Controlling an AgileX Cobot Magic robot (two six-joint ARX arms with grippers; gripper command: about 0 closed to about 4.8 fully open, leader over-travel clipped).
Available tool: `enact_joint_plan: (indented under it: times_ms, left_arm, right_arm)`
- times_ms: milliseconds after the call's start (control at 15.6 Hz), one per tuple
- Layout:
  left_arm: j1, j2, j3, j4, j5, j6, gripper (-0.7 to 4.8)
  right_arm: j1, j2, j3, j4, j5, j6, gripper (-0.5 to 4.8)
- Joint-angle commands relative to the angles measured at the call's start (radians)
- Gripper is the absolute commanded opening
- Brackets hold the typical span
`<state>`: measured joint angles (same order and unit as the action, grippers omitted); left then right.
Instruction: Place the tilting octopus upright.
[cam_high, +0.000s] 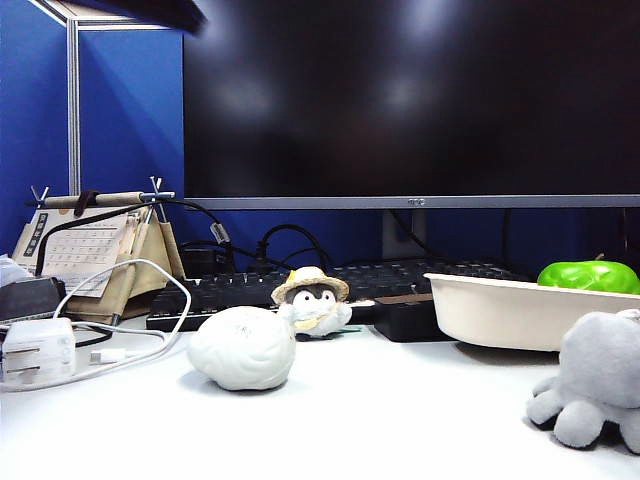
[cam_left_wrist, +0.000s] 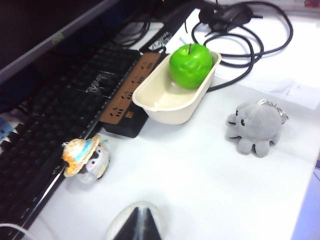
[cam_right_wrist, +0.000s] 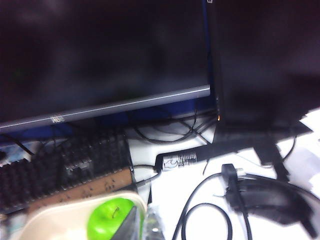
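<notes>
Judging from both wrist views, you find the octopus (cam_left_wrist: 255, 127) on the desk (cam_left_wrist: 190, 185) beside the tray (cam_left_wrist: 165, 102), well ahead of the empty shut left claw (cam_left_wrist: 137, 225), while the equally shut right claw (cam_right_wrist: 137, 225) is held high, nearly level.

In the exterior view the octopus (cam_high: 597, 382) is cut by the right edge, so its face and one side cannot be seen, and only the left arm shows there, dark at the top edge. The green apple (cam_high: 588, 276) is half hidden behind the wall of the cream tub (cam_high: 500, 310). In the left wrist view only a dark tip of the left gripper (cam_left_wrist: 137, 226) enters at the picture's edge, over the blurred white lump (cam_left_wrist: 131, 220), its jaws drawn together. In the right wrist view the right gripper (cam_right_wrist: 137, 225) is a sliver at the edge, blurred, jaws together; the apple (cam_right_wrist: 107, 220) is cut off there too
</notes>
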<state>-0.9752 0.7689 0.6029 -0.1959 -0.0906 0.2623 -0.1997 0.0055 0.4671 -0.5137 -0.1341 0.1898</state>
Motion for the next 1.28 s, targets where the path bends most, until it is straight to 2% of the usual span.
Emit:
enact_joint_plan:
  times_ms: [64, 321, 513, 1091, 1283]
  left_arm:
    - [0.0, 0.043, 0.002, 0.009, 0.0, -0.009, 0.17]
    - [-0.001, 0.042, 0.002, -0.004, 0.005, -0.008, 0.18]
    - [-0.001, 0.042, 0.002, -0.005, 0.004, -0.008, 0.18]
    - [-0.001, 0.016, 0.002, -0.004, 0.004, -0.008, 0.18]
    - [0.056, -0.061, 0.002, 0.003, 0.002, -0.002, 0.18]
  right_arm:
    - [0.0, -0.003, -0.14, 0.037, 0.002, 0.001, 0.26]
    - [0.0, -0.003, -0.254, 0.01, 0.003, 0.0, 0.26]
    - [0.0, -0.003, -0.257, -0.066, 0.002, 0.0, 0.26]
    - [0.0, -0.003, -0.257, -0.074, 0.002, 0.0, 0.26]
    - [0.0, -0.003, -0.257, -0.074, 0.002, 0.0, 0.26]
